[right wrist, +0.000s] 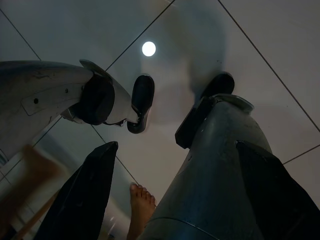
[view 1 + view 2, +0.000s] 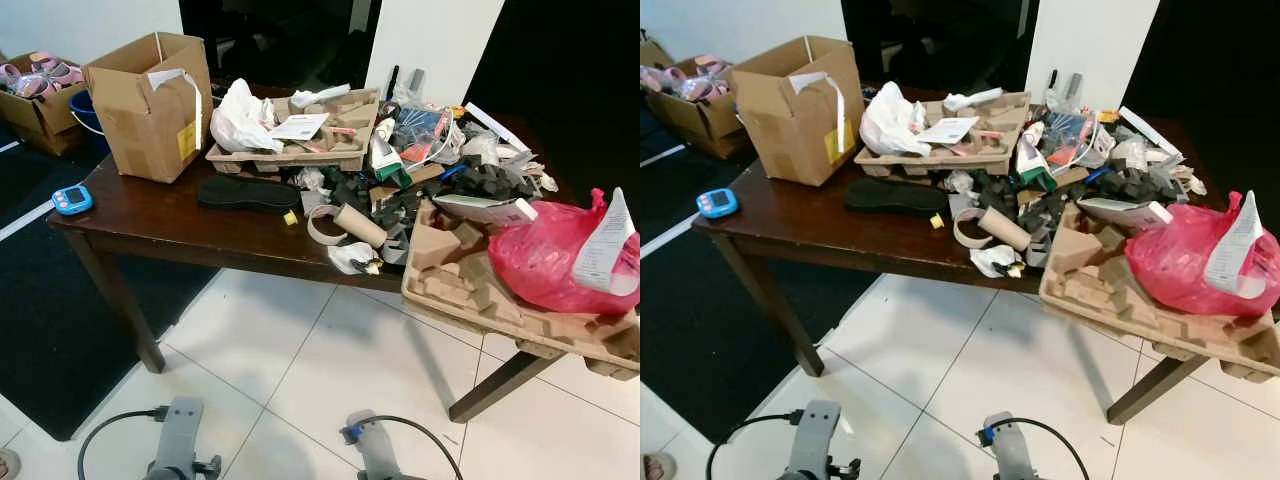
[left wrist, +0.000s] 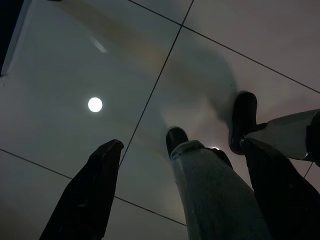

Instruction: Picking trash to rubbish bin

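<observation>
A dark wooden table (image 2: 170, 225) is heaped with trash: a white plastic bag (image 2: 240, 120) on a pulp tray (image 2: 300, 155), a black shoe sole (image 2: 247, 193), a cardboard tube (image 2: 358, 224), a crumpled white wrapper (image 2: 352, 257) at the front edge, black foam bits (image 2: 500, 180) and a red plastic bag (image 2: 560, 260) on a second pulp tray (image 2: 470, 300). My left arm (image 2: 178, 440) and right arm (image 2: 372, 450) hang low in front of the table. The left gripper (image 3: 180, 145) and the right gripper (image 1: 176, 147) are open over the floor tiles, holding nothing.
An open cardboard box (image 2: 150, 105) and a blue timer (image 2: 72, 199) sit on the table's left end. A box of shoes (image 2: 35, 95) stands at the back left. A dark mat (image 2: 50, 330) covers the floor at left. A person's bare foot (image 1: 141, 205) is near my legs.
</observation>
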### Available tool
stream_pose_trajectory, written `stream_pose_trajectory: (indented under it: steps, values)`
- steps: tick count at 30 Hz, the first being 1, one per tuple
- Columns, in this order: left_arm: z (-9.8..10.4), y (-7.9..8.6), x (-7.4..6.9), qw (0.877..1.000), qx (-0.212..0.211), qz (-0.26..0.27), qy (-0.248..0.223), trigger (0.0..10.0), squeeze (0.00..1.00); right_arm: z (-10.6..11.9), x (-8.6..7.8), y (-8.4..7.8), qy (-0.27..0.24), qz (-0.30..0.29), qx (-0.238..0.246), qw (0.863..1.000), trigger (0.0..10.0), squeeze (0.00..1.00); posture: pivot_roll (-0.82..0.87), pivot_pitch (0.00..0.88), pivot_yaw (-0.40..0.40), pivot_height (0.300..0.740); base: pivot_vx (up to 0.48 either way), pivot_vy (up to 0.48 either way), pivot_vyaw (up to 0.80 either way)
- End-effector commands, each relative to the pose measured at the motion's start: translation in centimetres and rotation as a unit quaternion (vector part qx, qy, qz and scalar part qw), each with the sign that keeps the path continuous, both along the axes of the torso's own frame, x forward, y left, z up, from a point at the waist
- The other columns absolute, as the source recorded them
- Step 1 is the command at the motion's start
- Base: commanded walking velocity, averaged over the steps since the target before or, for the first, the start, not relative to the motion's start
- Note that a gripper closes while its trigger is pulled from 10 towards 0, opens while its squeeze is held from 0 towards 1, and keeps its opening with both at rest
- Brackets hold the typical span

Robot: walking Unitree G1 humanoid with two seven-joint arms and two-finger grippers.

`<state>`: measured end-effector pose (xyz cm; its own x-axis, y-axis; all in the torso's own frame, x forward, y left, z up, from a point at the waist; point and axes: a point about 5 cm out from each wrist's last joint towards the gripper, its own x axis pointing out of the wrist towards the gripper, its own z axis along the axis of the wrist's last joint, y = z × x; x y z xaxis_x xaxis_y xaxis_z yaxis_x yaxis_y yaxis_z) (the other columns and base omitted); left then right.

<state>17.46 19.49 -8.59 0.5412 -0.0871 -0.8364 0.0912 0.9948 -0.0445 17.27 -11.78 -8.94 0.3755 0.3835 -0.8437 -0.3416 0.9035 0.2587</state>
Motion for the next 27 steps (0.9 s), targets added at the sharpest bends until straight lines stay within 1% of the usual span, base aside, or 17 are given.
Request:
stream_pose_trajectory:
  steps: [1,8,17,18,21,27]
  values:
    - [-0.15,0.09,-0.33,1.000,-0.001,0.002,0.007,10.0,0.00,-0.40,-0.84,-0.32,0.015,0.000,-0.007,1.000,10.0,0.00,0.14,0.062,-0.047,0.740,0.000,0.000,0.00]
    - [-0.19,0.10,-0.44,1.000,-0.001,0.003,0.008,10.0,0.00,-0.44,-0.95,-0.29,0.014,0.003,-0.009,1.000,10.0,0.00,0.15,0.063,-0.047,0.740,0.000,0.000,0.00]
    - [-0.13,0.03,-0.26,1.000,0.000,0.004,0.006,10.0,0.00,-0.42,-0.89,-0.16,0.013,0.012,-0.013,1.000,10.0,0.00,0.15,0.054,-0.055,0.740,0.000,0.000,0.00]
    - [-0.11,0.02,-0.21,1.000,0.000,0.003,0.005,10.0,0.00,-0.39,-0.83,-0.13,0.013,0.013,-0.013,1.000,10.0,0.00,0.15,0.042,-0.051,0.740,0.000,0.000,0.00]
    - [-0.07,-0.03,-0.12,1.000,0.000,-0.001,0.004,10.0,0.00,-0.34,-0.71,-0.06,0.010,0.010,-0.012,1.000,10.0,0.00,0.15,0.050,-0.057,0.740,0.000,0.000,0.00]
    - [-0.11,-0.27,-0.12,1.000,-0.004,0.001,0.006,10.0,0.00,-0.43,-0.88,-0.26,0.013,0.017,-0.018,1.000,10.0,0.00,0.15,0.046,-0.065,0.740,0.000,0.000,0.00]
